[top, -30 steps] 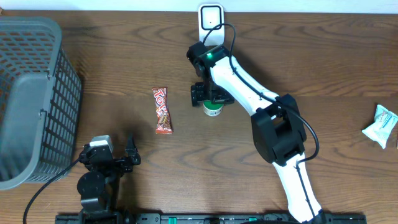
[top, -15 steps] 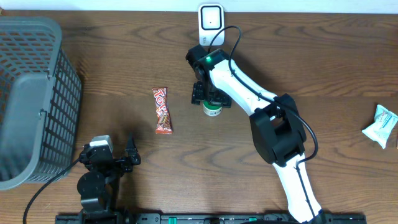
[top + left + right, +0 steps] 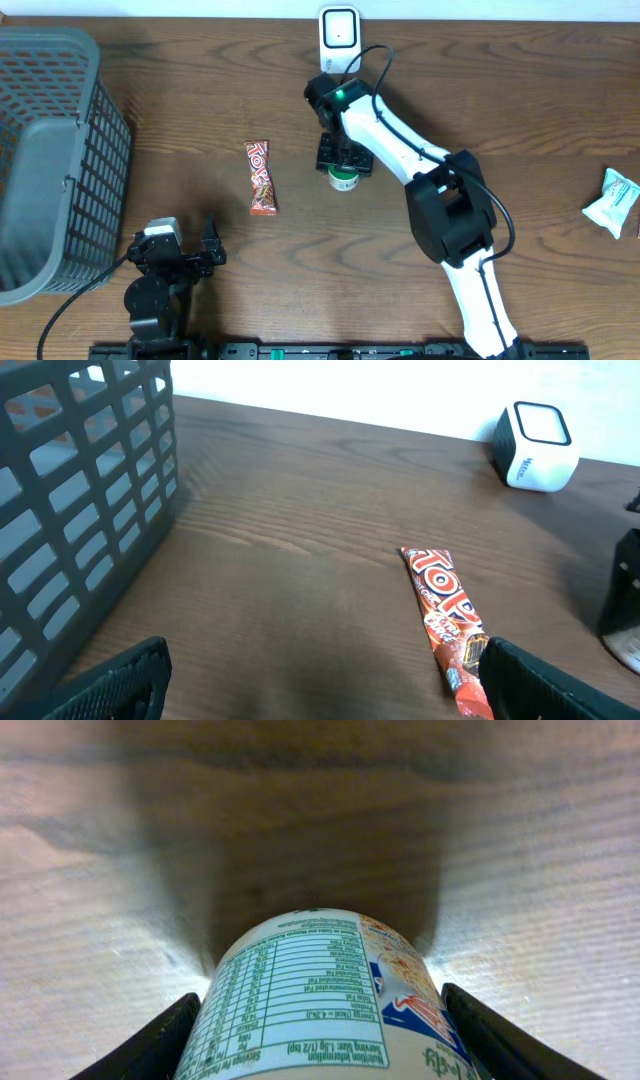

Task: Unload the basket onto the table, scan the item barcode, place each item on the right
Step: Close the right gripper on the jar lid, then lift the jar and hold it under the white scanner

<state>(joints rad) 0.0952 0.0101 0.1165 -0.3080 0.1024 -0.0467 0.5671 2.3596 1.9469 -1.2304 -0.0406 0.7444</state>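
Observation:
A small white bottle with a green cap stands on the wood table just below the white barcode scanner. My right gripper is down over it. In the right wrist view its two dark fingers hug the sides of the bottle, whose nutrition label faces the camera. The left finger lies against the bottle and only a sliver of table shows by the right one. My left gripper rests open at the front left with nothing between its fingers, a red candy bar on the table ahead and to its right.
A dark mesh basket fills the left edge of the table. The red candy bar lies left of the bottle. A white and teal packet sits at the far right edge. The left wrist view also shows the scanner.
My right gripper has narrowed its jaws around the bottle and shifted slightly right and down. The left arm has not moved.

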